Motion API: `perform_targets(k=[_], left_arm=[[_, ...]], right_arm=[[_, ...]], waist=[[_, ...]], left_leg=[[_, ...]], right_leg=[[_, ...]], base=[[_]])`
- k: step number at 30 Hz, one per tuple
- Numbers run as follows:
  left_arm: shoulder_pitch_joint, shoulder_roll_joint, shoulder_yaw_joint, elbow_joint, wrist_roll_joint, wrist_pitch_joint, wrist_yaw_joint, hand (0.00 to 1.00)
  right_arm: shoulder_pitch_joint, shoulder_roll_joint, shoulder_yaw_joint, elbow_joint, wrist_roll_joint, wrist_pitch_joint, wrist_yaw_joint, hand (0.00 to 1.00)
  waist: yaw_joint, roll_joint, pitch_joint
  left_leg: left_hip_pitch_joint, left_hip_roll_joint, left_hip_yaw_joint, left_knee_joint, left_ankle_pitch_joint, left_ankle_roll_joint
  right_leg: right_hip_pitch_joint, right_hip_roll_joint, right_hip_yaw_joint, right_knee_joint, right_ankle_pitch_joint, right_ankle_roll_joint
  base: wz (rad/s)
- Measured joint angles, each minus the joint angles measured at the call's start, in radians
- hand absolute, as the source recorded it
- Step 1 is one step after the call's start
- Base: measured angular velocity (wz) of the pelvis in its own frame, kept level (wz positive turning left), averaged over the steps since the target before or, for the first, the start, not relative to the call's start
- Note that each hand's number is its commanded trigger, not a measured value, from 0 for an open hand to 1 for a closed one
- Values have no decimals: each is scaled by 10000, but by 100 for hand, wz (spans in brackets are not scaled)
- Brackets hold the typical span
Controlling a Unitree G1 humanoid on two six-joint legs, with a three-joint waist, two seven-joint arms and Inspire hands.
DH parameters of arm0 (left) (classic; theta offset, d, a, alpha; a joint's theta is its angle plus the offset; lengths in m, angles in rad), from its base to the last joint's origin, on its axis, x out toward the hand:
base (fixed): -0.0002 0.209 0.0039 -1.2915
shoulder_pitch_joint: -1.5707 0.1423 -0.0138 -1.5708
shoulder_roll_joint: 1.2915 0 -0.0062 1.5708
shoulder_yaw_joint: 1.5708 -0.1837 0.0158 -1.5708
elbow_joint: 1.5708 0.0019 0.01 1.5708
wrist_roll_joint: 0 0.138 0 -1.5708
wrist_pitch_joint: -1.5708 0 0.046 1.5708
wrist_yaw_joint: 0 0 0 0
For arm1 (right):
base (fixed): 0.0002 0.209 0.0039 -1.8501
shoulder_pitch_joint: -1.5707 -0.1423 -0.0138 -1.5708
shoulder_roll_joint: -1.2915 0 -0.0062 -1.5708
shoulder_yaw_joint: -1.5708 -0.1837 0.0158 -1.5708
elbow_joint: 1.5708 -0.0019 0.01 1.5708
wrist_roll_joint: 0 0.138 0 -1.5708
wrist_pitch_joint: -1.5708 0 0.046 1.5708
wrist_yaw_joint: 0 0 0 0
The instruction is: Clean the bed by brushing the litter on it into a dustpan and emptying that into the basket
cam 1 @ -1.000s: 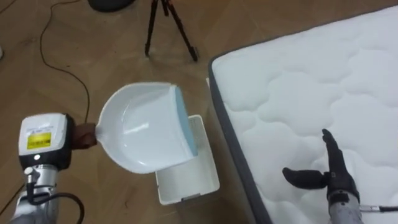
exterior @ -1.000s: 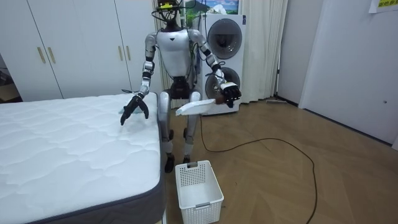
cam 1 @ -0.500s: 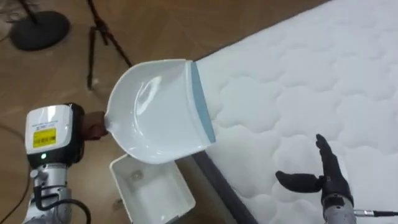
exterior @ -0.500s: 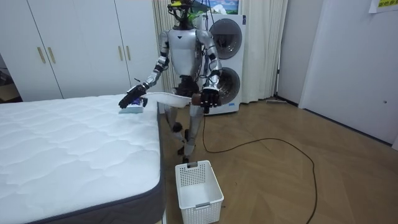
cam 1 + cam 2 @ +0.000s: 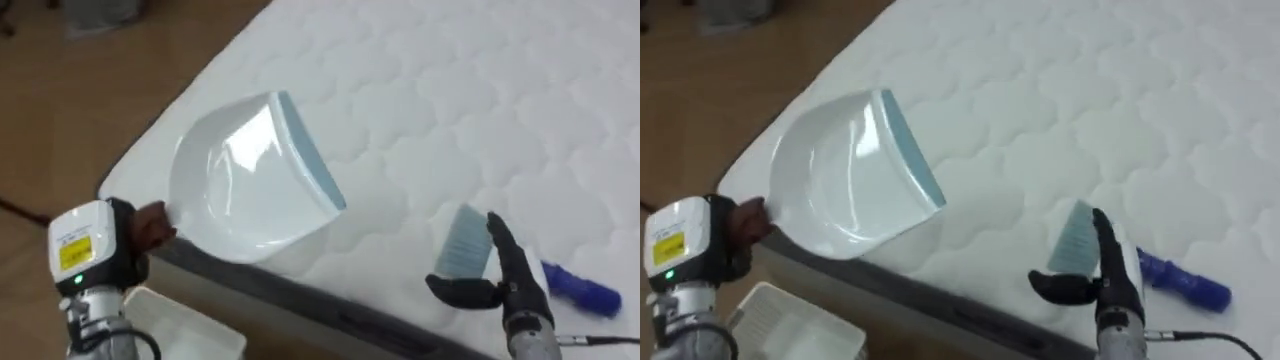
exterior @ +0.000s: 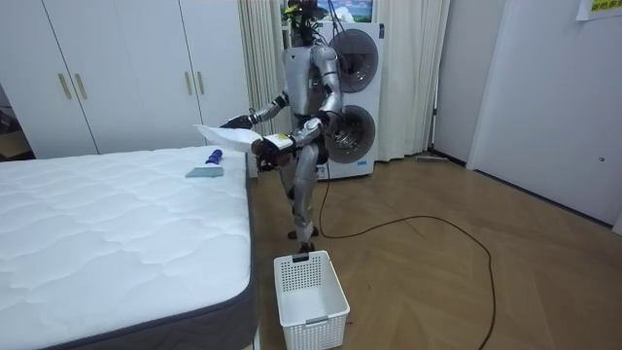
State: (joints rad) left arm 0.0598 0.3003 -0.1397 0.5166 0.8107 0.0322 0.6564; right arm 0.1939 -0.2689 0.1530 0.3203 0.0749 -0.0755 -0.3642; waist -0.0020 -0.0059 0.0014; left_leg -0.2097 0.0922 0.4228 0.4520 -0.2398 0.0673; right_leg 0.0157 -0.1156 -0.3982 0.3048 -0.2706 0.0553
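Observation:
My left hand (image 5: 122,238) is shut on the brown handle of a white dustpan (image 5: 250,180) with a blue-grey lip. The pan hangs tilted over the edge of the white quilted mattress (image 5: 430,90). A brush lies on the mattress, with a pale bristle head (image 5: 462,240) and a blue handle (image 5: 578,287). My right hand (image 5: 503,280) hovers open just in front of the bristle head, fingers straight and thumb out. In the room view I stand at the bed's corner with the dustpan (image 6: 225,134) raised above the brush (image 6: 206,172).
A white plastic basket (image 6: 309,287) stands on the wood floor beside the bed, its rim (image 5: 170,320) at my lower left. A dark cable (image 6: 408,228) lies across the floor. Stacked washing machines (image 6: 348,87) and white wardrobes (image 6: 117,68) line the back wall.
I have turned toward the bed, so the view has swung onto the mattress. The dustpan now hangs over the bed edge, and the brush has come into sight by my right hand.

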Motion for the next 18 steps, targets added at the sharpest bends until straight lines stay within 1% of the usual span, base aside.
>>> perform_targets(k=[1,2,3,4,5,6,7,8,9,10,11,12,13,14,16,17,18], left_arm=[[184,-58,-251,-115,-66,-164,0,100],[270,-116,-310,-189,-165,-262,1,100],[431,-246,-315,-344,-342,-409,5,100],[695,-281,-297,-627,-565,-493,7,100],[827,-284,-258,-741,-627,-538,6,100],[1021,-286,-180,-922,-672,-600,3,100],[1048,-282,-160,-976,-715,-629,1,100],[1051,-278,-151,-977,-721,-655,1,100],[1060,-282,-129,-977,-723,-698,0,100],[1059,-283,-103,-976,-728,-767,-1,100],[1060,-292,-82,-974,-729,-792,0,100],[1063,-335,-31,-968,-751,-848,1,100],[1073,-391,-29,-937,-778,-899,1,100],[1086,-409,-35,-922,-851,-939,-2,100],[1048,-410,-104,-916,-1181,-1081,-61,100],[1027,-411,-117,-916,-1243,-1098,-72,100],[974,-412,-161,-920,-1322,-1106,-127,93]], right_arm=[[-2,-4,-105,-2,0,-35,-46,0],[-7,-6,-125,-1,-1,-111,-38,0],[-6,10,-84,-2,-1,-245,-11,0],[-4,20,23,-7,-17,-333,95,0],[-4,21,75,-27,-22,-349,163,0],[48,18,124,-169,-25,-351,265,0],[114,7,123,-256,-35,-384,368,0],[133,6,124,-276,-36,-384,423,0],[135,6,123,-302,-38,-385,500,0],[126,6,123,-350,-74,-385,509,0],[117,7,122,-362,-115,-400,511,0],[104,9,120,-361,-206,-419,519,0],[126,8,114,-356,-205,-419,522,0],[123,10,113,-357,-211,-419,521,0],[119,9,114,-357,-216,-418,518,0],[117,10,112,-357,-214,-418,518,0],[118,16,112,-354,-205,-418,515,0]], waist=[[42,44,-10],[90,85,8],[197,179,39],[394,200,21],[469,206,17],[505,218,8],[508,219,5],[513,203,-5],[533,183,-22],[590,182,-23],[594,187,-24],[581,203,-31],[417,208,-29],[336,216,-26],[132,238,-21],[90,245,-23],[40,278,-6]], left_leg=[[232,-30,106,-121,46,-79],[332,-51,78,-160,53,-92],[501,-219,-349,-266,92,-158],[687,-543,-1103,-537,191,-301],[798,-700,-1497,-708,256,-336],[993,-897,-1924,-1013,341,-350],[1164,-916,-1956,-1251,403,-255],[1246,-912,-1957,-1359,422,-221],[1423,-891,-1969,-1553,450,-166],[1557,-874,-2228,-1688,438,-170],[1612,-862,-2358,-1748,429,-188],[1738,-819,-2375,-1859,408,-231],[1901,-814,-2367,-1952,407,-257],[1986,-816,-2367,-1996,402,-273],[2135,-825,-2367,-1996,355,-342],[2151,-838,-2368,-2003,331,-355],[2186,-834,-2367,-2008,262,-364]], right_leg=[[3,49,450,2,19,-29],[-1,62,643,3,34,-53],[-59,114,1086,3,79,-103],[-206,133,1618,31,177,-170],[-269,149,1866,31,253,-197],[-362,206,2270,20,346,-241],[-403,282,2557,-3,381,-280],[-429,319,2685,-16,398,-307],[-436,430,2970,-91,444,-364],[-444,559,3243,-214,547,-450],[-417,624,3360,-314,616,-482],[-326,708,3500,-412,691,-536],[-248,751,3690,-475,704,-541],[-213,769,3719,-472,704,-541],[-188,845,3961,-441,703,-543],[-190,853,3982,-430,703,-543],[-202,887,4014,-351,700,-546]], base=[[-52],[-79],[-107],[-117],[-115],[-94],[-85],[-74],[-87],[-88],[-85],[-56],[-48],[-37],[-40],[-35],[-30]])
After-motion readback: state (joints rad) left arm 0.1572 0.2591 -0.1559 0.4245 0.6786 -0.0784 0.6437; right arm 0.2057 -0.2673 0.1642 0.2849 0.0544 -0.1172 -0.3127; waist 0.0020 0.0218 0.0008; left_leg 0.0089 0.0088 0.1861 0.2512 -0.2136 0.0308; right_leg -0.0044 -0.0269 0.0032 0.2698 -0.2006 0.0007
